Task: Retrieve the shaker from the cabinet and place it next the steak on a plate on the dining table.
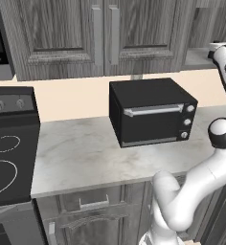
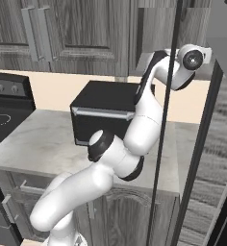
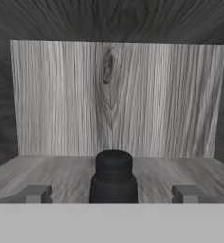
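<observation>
- The white arm is seen rising from the base, bent at a dark elbow over the worktop, then reaching up and to the right toward the cabinet.
- In the right base view its upper links pass in front of a black toaster oven and its wrist is turned into an open cabinet bay beside an opened door.
- In the hand view the hand is pointed level into the cabinet, along a wood-grain shelf toward a pale back panel.
- The hand is spread wide: one fingertip is seen at the lower left and the other at the lower right, well apart, with nothing gripped.
- The shaker is stood upright on the shelf, centred between the two fingertips and touched by neither.
- Whether the shaker is level with the fingertips or a little beyond them cannot be told.
- A black stove is set at the left end of the worktop.
</observation>
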Motion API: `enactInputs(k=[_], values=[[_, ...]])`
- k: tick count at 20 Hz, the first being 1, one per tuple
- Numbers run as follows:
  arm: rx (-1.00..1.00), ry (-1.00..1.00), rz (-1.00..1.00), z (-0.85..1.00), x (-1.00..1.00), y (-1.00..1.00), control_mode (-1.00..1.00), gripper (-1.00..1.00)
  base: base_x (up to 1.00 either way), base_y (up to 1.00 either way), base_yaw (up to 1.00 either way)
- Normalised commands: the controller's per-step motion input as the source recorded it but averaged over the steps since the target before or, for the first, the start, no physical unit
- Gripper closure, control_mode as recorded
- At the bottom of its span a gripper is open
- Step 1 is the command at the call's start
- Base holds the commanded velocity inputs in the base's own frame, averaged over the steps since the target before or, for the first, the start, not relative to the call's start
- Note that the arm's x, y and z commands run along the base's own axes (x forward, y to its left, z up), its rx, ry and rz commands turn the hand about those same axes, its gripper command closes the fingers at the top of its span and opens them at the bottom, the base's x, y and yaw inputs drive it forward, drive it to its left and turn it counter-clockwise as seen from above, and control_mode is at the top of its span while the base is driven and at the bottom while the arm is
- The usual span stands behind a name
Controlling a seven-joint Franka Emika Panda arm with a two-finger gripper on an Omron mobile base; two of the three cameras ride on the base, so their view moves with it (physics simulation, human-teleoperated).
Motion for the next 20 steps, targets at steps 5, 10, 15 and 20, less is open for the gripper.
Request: enactInputs(k=[5,10,15,20], values=[[0.00,0.03,0.01,-0.03,0.12,-0.05,-1.00,-1.00,0.00,0.00,0.00],[0.00,0.04,0.01,-0.09,0.12,-0.04,-1.00,-1.00,0.00,0.00,0.00],[0.00,0.01,0.00,-0.06,0.14,0.00,-1.00,-1.00,0.00,0.00,0.00],[0.00,0.00,0.00,0.00,0.16,0.00,-1.00,-1.00,0.00,0.00,0.00]])
